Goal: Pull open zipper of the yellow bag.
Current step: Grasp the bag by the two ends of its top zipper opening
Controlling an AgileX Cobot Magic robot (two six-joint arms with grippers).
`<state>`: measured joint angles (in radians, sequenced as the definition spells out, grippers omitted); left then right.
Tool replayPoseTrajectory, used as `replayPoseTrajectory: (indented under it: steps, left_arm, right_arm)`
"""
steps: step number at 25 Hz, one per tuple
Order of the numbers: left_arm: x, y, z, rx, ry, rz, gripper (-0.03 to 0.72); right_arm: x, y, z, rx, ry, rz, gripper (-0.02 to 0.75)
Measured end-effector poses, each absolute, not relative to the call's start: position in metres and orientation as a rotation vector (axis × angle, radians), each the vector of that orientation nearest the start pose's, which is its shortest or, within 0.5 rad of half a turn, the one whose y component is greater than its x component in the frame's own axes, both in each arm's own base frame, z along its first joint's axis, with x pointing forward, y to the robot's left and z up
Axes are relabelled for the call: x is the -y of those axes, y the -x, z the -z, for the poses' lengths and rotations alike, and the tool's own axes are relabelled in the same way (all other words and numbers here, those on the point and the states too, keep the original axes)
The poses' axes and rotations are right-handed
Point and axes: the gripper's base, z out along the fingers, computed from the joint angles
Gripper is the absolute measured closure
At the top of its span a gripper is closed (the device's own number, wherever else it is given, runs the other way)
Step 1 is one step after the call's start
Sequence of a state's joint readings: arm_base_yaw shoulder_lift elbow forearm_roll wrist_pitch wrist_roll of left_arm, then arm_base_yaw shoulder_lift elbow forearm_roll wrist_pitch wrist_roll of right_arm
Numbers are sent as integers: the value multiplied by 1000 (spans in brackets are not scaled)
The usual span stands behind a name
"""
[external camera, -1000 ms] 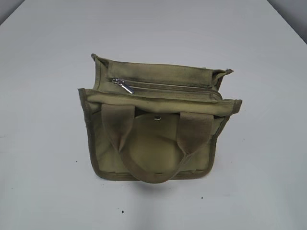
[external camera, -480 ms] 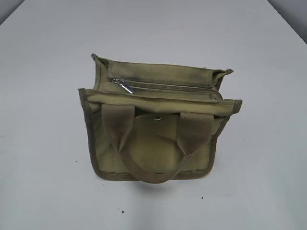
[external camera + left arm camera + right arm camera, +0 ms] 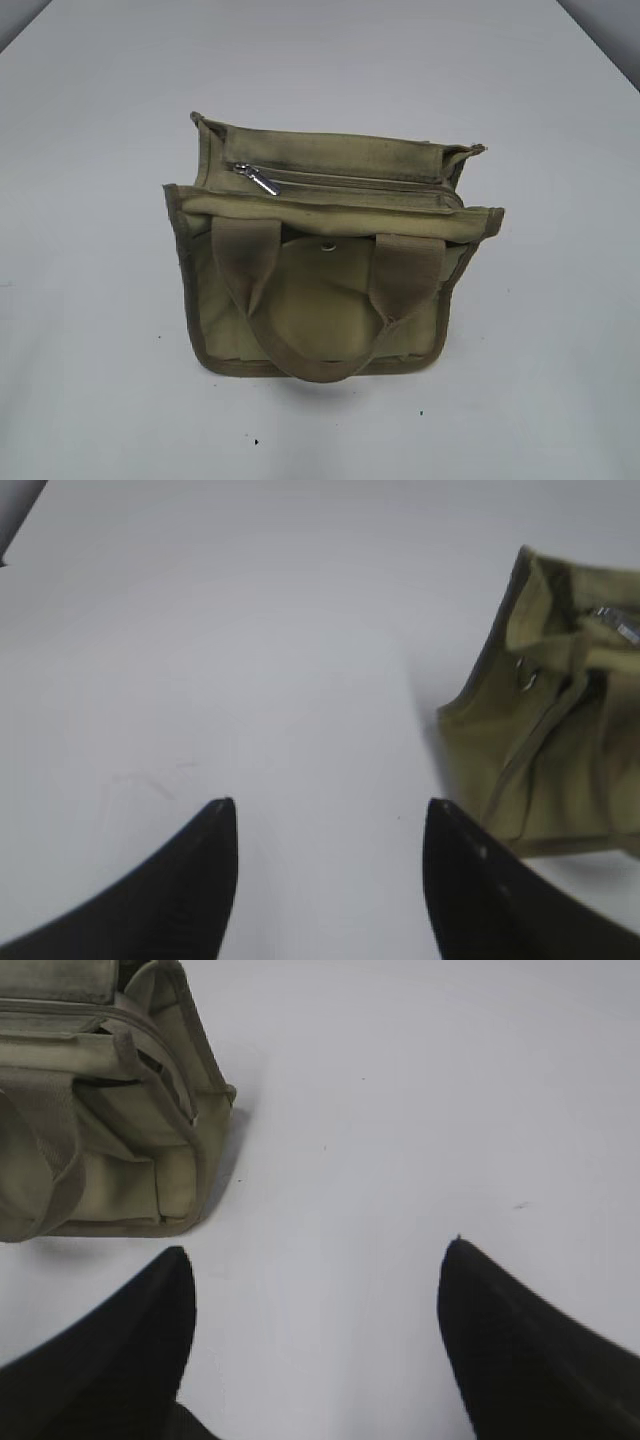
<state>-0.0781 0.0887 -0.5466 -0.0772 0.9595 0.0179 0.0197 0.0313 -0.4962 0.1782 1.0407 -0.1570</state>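
The yellow bag (image 3: 330,270) stands upright in the middle of the white table, a looped webbing handle hanging down the near side. Across its top runs the zipper (image 3: 350,180), closed, with the silver pull tab (image 3: 262,181) at its left end. Neither arm shows in the exterior view. My left gripper (image 3: 330,815) is open over bare table, the bag (image 3: 550,740) off to its right with the tab (image 3: 625,630) at that view's edge. Also open and empty, my right gripper (image 3: 318,1255) has the bag (image 3: 100,1110) up to its left.
A round metal snap (image 3: 328,243) sits on the bag's near face between the handle's ends. The white table (image 3: 100,380) spreads on all sides of the bag, with its side edges visible at the top of the exterior view.
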Motion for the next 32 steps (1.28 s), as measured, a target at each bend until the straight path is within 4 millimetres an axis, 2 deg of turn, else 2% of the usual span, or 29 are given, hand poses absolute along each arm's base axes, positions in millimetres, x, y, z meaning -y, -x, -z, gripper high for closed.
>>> replayPoseTrajectory:
  steps: [3, 7, 14, 15, 18, 22, 27, 32]
  left_arm:
    - [14, -30, -310, -1964, -65, 245, 234]
    - [26, -70, -313, -2016, 26, 436, 234]
    - [53, -141, -314, -2153, 68, 796, 234]
    - [57, -155, -311, -2192, 74, 845, 234]
    - [68, -182, -306, -2270, 60, 962, 234]
    - [88, -213, -297, -2371, 11, 1085, 234]
    - [114, -249, -285, -2457, -45, 1139, 234]
    - [133, -277, -266, -2523, -57, 1147, 234]
  right_arm:
    - [-14, -21, -285, -2072, 202, -118, 153]
    - [-18, -51, -290, -2071, 280, -148, 156]
    - [-38, -108, -294, -2171, 501, -219, 230]
    - [-43, -117, -296, -2187, 546, -226, 233]
    - [-60, -149, -297, -2239, 703, -231, 239]
    - [-89, -181, -303, -2229, 904, -245, 239]
    - [-127, -213, -306, -2200, 1073, -272, 239]
    - [-160, -237, -311, -2150, 1139, -295, 239]
